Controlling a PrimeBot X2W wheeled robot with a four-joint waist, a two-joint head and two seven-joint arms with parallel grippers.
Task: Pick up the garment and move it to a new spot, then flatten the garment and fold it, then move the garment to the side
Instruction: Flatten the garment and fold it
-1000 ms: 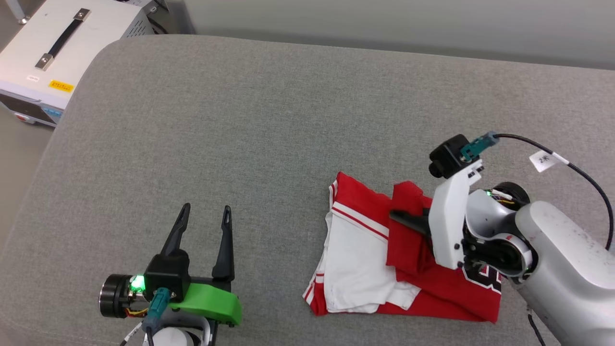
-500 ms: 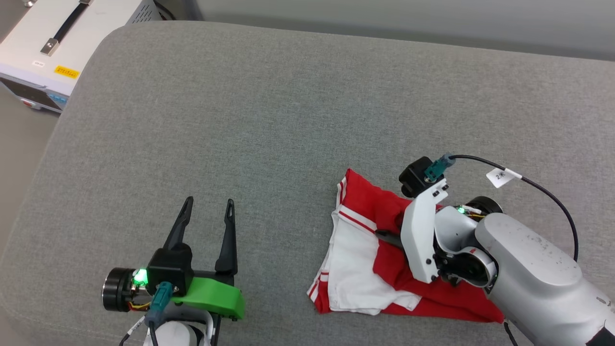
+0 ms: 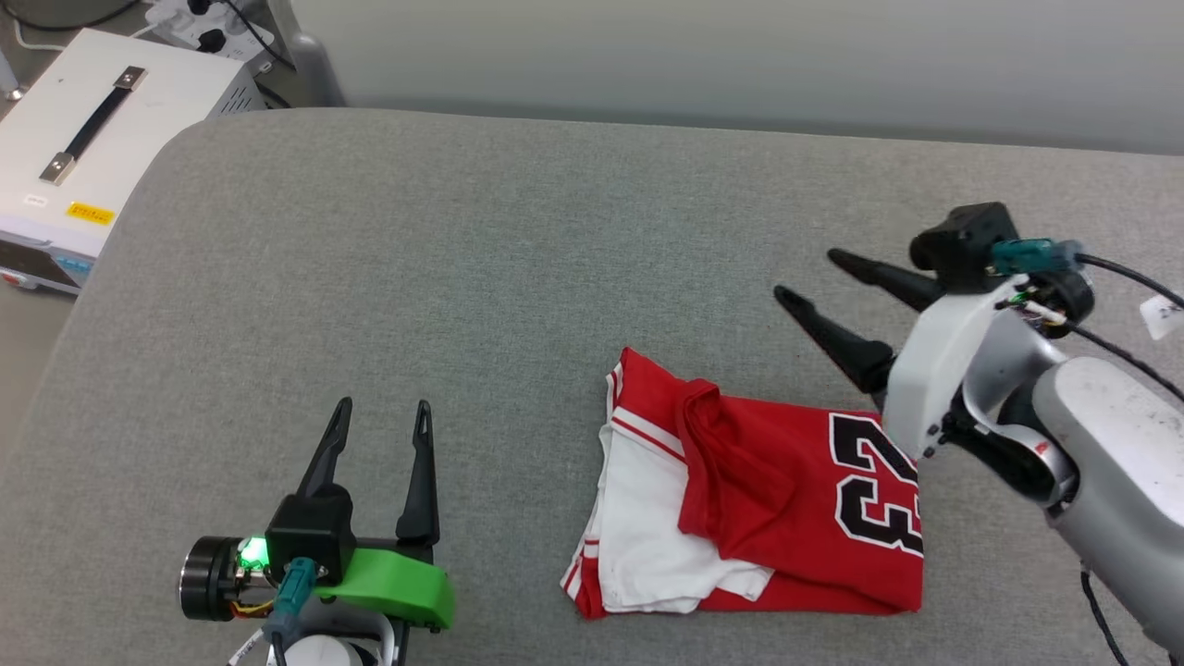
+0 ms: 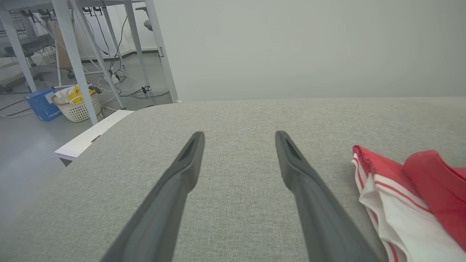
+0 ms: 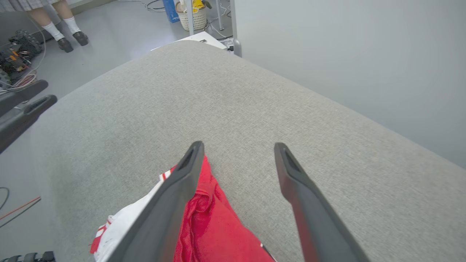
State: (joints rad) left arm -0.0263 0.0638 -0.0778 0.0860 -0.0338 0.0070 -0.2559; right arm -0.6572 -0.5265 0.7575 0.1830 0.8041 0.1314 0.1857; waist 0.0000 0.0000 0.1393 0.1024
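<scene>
Broadly, a grey padded surface (image 3: 462,231) takes most of the head view. On its near right part lies the garment (image 3: 786,499), folded, with the red side and black number on top and a white sleeve showing at its left. Near its far right corner hovers the right gripper (image 3: 807,275), fingers spread wide, holding nothing. The left gripper (image 3: 384,405) is well apart at the near left, its fingers also spread and empty.
</scene>
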